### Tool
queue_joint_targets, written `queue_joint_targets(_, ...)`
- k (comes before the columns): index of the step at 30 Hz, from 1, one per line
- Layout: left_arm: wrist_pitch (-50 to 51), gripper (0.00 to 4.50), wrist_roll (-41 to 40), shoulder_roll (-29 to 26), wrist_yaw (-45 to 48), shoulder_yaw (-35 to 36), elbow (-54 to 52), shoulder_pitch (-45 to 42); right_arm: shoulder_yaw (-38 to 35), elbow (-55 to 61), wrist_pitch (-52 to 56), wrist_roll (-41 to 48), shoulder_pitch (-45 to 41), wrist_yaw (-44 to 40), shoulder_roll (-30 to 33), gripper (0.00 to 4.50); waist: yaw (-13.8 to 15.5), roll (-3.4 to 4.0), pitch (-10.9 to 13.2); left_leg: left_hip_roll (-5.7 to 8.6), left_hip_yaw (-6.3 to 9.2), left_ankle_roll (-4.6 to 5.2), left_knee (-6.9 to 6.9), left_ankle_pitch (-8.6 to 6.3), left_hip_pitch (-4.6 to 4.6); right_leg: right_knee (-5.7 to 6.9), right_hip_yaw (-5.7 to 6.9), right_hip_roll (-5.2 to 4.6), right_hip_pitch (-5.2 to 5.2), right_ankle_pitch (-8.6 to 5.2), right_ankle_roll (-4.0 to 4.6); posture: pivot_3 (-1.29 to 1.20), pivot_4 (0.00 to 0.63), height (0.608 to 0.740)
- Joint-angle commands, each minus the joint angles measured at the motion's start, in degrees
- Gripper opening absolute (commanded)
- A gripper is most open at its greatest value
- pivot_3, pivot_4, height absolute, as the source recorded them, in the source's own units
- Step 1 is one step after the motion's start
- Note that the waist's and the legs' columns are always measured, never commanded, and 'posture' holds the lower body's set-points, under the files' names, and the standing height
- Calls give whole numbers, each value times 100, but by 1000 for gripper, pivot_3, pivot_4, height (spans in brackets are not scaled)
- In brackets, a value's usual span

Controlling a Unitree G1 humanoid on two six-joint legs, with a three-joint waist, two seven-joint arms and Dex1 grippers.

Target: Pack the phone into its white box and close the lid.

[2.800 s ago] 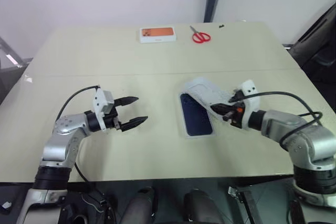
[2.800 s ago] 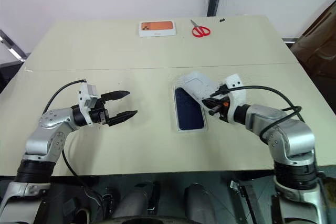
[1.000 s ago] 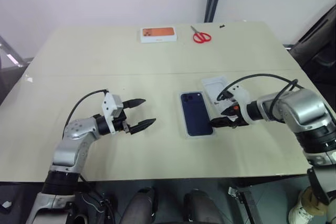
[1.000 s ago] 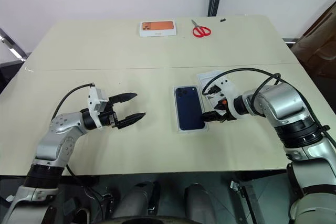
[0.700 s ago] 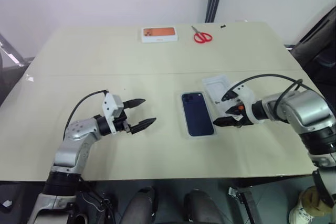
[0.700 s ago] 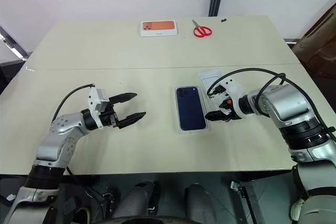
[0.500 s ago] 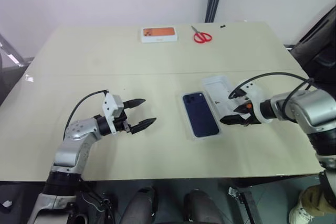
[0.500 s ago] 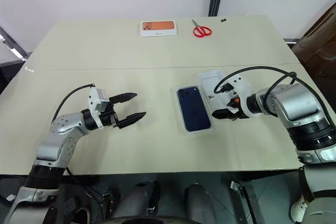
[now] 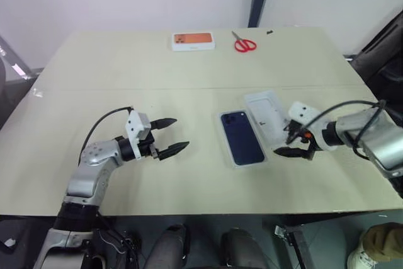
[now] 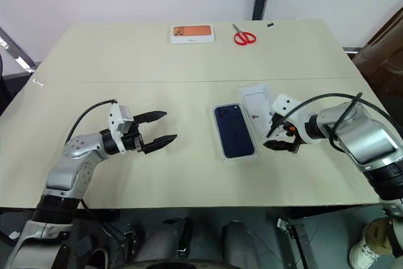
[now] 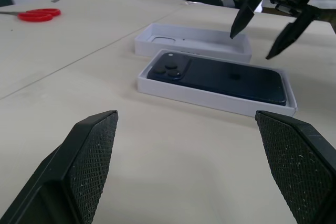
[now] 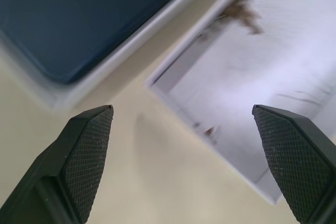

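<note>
The dark navy phone (image 9: 241, 138) lies camera-side up inside the white box (image 11: 210, 98) at the table's middle right. Just right of it, almost touching, lies the lid (image 9: 264, 110), hollow side up, with small dark marks inside. My right gripper (image 9: 284, 145) is open and hangs tilted downward just right of the lid's near end, touching nothing. In the right wrist view its fingers (image 12: 79, 156) frame the phone (image 12: 79, 14) and the lid (image 12: 262, 93). My left gripper (image 9: 170, 135) is open and level, a hand's width left of the box, and points at it.
A white box with an orange top (image 9: 192, 41) and red scissors (image 9: 244, 45) lie near the table's far edge. A seam (image 9: 126, 89) crosses the tabletop. A dark chair (image 9: 384, 48) stands off the right side.
The lid, earlier held tilted over the box by my right gripper, now lies flat beside it. That gripper has let go, rolled and drawn away to the right. The left arm is still.
</note>
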State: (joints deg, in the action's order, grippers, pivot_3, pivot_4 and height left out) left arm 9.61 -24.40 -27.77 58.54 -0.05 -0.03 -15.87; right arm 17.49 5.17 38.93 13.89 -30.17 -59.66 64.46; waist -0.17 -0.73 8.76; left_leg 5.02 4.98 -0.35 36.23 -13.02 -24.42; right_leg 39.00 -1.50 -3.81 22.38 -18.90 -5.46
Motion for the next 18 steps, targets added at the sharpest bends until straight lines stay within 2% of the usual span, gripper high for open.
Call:
queue_joint_targets(1,-79,4403,-20,-10,9,48,-98,-29,33,-411,-1305,-606,-75,-416,143,4444,-41,0,0,0,1,0,-1,0,0,0,0,0,1,0,0,0,150,734)
queue_joint_targets(9,-67,4403,-9,20,-25,21,-126,-38,160,-1239,-2616,-1317,-330,-1059,-219,4444,-54,1,1,-1,1,-2,-4,1,0,0,-1,2,3,0,0,0,150,734)
queue_joint_targets(10,-66,4403,-6,22,-31,18,-134,-36,192,-1408,-2760,-1415,-386,-1107,-267,3933,-43,1,1,-1,0,-2,-4,1,0,0,-1,1,3,0,0,0,150,734)
queue_joint_targets(12,-72,4403,3,22,-36,15,-142,-30,204,-1683,-2869,-1532,-515,-1170,-409,3223,-36,1,1,0,1,-3,-1,1,-1,-1,0,1,1,0,0,0,150,734)
queue_joint_targets(18,-48,4403,8,8,-83,24,-230,15,309,-2073,-3230,-1934,-635,-1461,-581,28,-43,4,2,0,1,-6,-4,3,-1,0,-1,1,4,0,0,0,150,734)
